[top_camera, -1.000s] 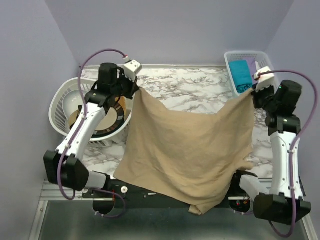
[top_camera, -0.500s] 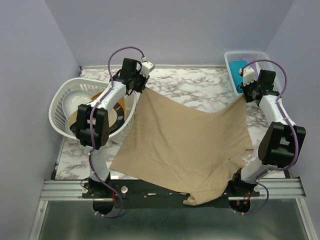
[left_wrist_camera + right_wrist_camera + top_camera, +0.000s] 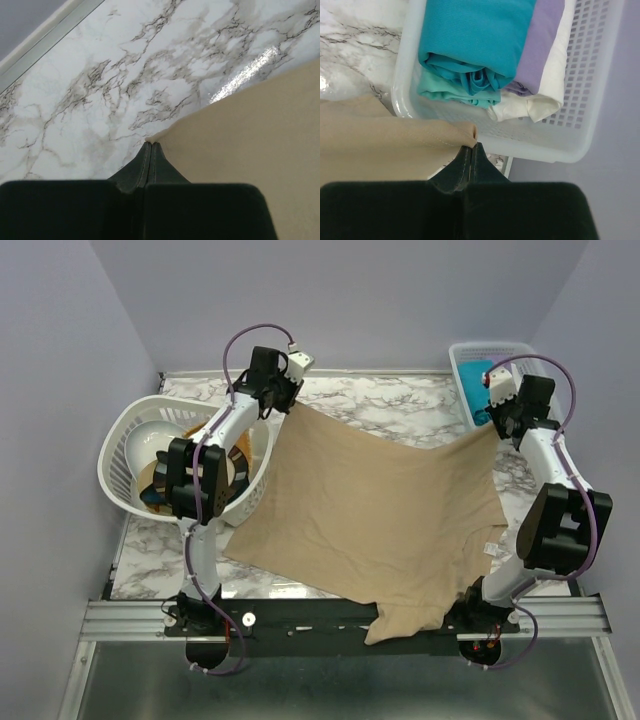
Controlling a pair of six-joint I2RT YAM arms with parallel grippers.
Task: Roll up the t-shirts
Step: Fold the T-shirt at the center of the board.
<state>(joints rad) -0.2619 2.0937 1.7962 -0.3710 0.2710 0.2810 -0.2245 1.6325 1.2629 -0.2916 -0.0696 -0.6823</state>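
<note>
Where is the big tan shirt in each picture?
Top external: the beige t-shirt fills the middle.
Left wrist: lower right, corner in the left gripper.
Right wrist: lower left, corner in the right gripper.
Shared landmark: the marble tabletop.

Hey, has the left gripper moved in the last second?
Yes. The left gripper, shut on the shirt corner, went toward the table's far edge and rightward, away from the round basket.

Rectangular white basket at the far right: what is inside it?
A rolled teal t-shirt, a lilac one and a white one, packed side by side. Anything beneath them is covered.
</note>
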